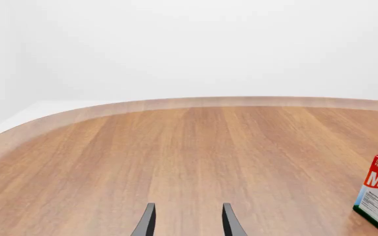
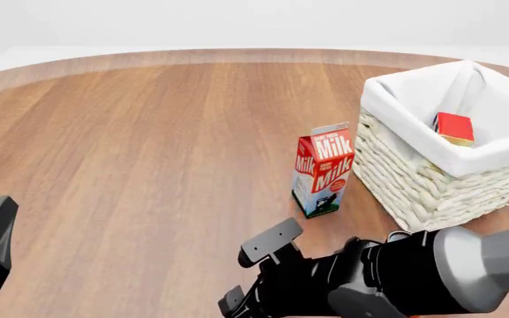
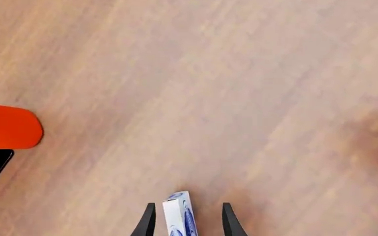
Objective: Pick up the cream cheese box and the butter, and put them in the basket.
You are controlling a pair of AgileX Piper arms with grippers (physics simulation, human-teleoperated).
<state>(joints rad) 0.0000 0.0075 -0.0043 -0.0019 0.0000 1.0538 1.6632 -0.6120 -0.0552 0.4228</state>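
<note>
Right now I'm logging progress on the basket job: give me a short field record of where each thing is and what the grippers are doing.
butter: inside the basket, on the white liner
cream cheese box: between the right gripper's fingers, above the table; contact not clear
milk carton: upright on the table, just left of the basket
left gripper: open, empty, over bare wood
remaining: cream cheese box not yet in the basket

Your right arm [image 2: 466, 268]: glossy black wrist housing, grey cylindrical forearm link. Right hand [image 3: 186, 221] and left hand [image 1: 186, 221] both have thin, dark, tapered fingers.
</note>
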